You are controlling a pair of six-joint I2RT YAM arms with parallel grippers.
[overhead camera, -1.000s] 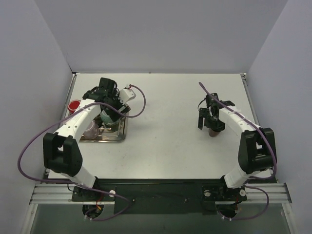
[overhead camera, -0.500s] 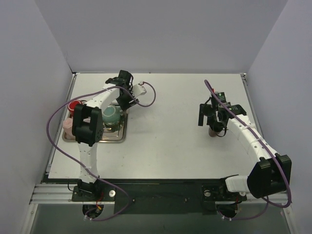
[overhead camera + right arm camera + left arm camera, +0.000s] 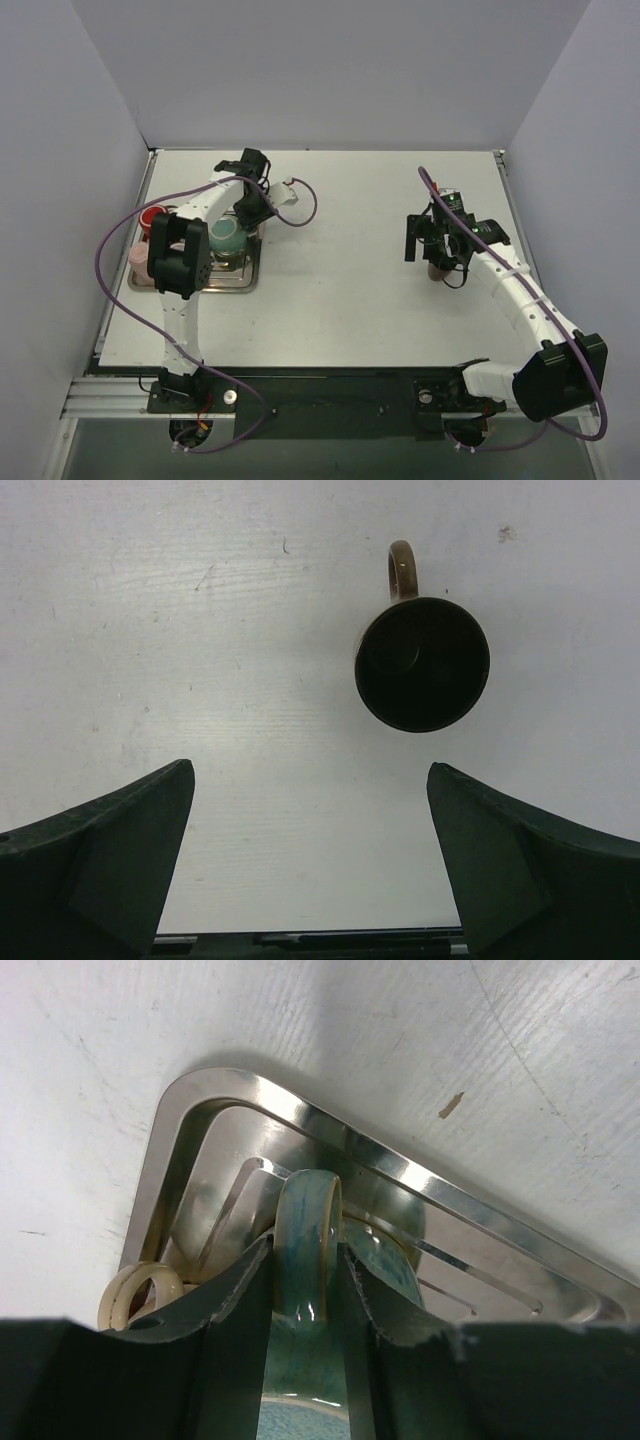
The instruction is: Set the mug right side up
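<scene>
While the left gripper (image 3: 308, 1260) sits with a finger pressed to each side of the handle of the teal mug (image 3: 228, 238), the mug itself lies inside the steel tray (image 3: 270, 1095) at the table's left, near the tray's far right corner. From above it shows as a flat teal disc. I read that as base up, so it is not yet turned, though the frames do not settle this. Main risk: the hold is on the handle alone, a narrow glazed loop. Once lifted, the body could swing about that pinch, slip through the pads, and drop back onto the tray's ridges or knock its raised rim. A second risk is the neighbours. A cream handle (image 3: 140, 1290) lies just beside the left finger, and a pink cup (image 3: 139, 256) and a red cup (image 3: 152, 217) stand at the tray's left side, so a wide flip could clip them or drag the tray. The arm's purple cable (image 3: 300, 205) hangs in a loop from the wrist, above the table (image 3: 350, 300) just right of the tray, where a set-down might go. The right gripper (image 3: 310, 780) hangs well apart with its jaws wide and nothing between them, over a brown mug (image 3: 422, 663) that stands mouth up, handle pointing away. It is clear of the left arm's work.
</scene>
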